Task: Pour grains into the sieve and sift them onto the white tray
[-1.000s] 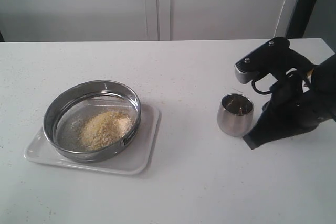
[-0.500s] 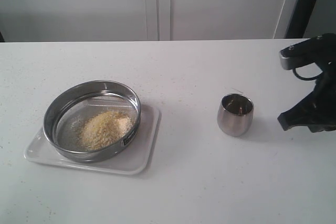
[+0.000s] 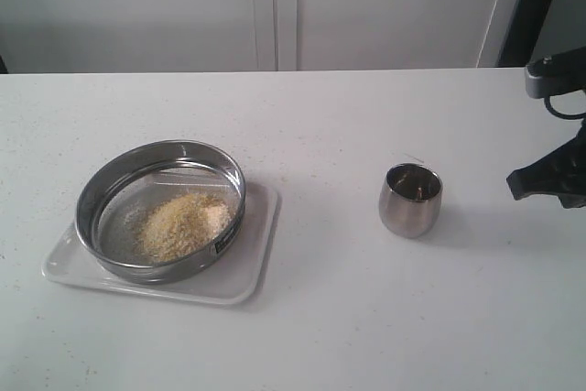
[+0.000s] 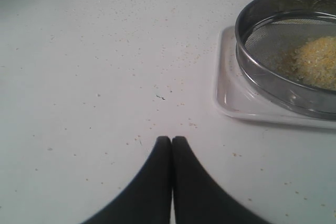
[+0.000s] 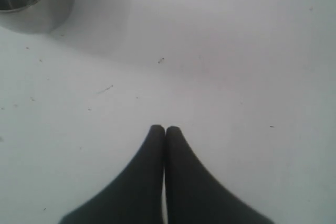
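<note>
Grains: heaped in the sieve, which stands on the white tray at the left of the table.
Pouring: done, I judge; the steel cup stands upright, apart.
Sifting: not yet begun, as far as I can see.
Left claw: clenched, empty, near the tray.
Right claw: clenched, empty, off beside the cup.

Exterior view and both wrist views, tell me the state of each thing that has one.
sieve: upright, resting on the white tray.
grains: heaped on the sieve's mesh.
white tray: lying flat under the sieve.
steel cup: upright, standing free.
left pincer: shut, holding nothing.
right pincer: shut, holding nothing.
</note>
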Controlling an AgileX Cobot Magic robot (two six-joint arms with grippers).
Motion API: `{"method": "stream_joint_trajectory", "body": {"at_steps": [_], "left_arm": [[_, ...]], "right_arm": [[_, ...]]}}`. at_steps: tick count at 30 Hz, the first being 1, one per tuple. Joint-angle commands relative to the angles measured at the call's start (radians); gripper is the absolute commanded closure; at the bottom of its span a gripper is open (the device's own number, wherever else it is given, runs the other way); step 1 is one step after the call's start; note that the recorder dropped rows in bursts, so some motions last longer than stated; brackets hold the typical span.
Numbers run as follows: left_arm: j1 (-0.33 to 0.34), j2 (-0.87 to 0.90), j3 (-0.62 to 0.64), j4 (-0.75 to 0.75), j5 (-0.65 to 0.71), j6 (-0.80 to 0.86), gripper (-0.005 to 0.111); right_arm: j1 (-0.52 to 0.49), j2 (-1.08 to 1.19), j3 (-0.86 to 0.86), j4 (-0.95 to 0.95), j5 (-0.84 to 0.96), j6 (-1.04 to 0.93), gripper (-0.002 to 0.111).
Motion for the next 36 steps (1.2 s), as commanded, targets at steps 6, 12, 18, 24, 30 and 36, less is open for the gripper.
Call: {"method": "stream_joint_trajectory", "body": {"at_steps": [6,12,18,24,30,36], "left_arm": [[-0.006,-0.004,0.004,-0.048,-0.061,-0.064,0.107],[-0.006,-0.004,0.004,-0.066,-0.167,-0.102,0.107],[-0.006,-0.004,0.004,-0.066,-0.228,-0.106,0.107],[-0.006,-0.004,0.004,-0.066,-0.252,-0.142,0.107],[-0.006,-0.004,0.004,-0.066,-0.27,-0.331,0.107],[-0.006,-0.004,0.004,-0.063,-0.383,-0.184,0.107]], "right_arm": [[-0.004,0.0,-0.004,0.055,-0.023,0.125,0.108],[-0.004,0.0,-0.002,0.088,-0.033,0.217,0.108],[-0.004,0.0,-0.002,0.088,-0.035,0.217,0.108],[-0.004,0.0,-0.002,0.04,-0.059,0.205,0.108],[-0.004,0.0,-0.002,0.031,-0.088,0.205,0.108],[-0.004,0.0,-0.002,0.031,-0.088,0.205,0.108]]}}
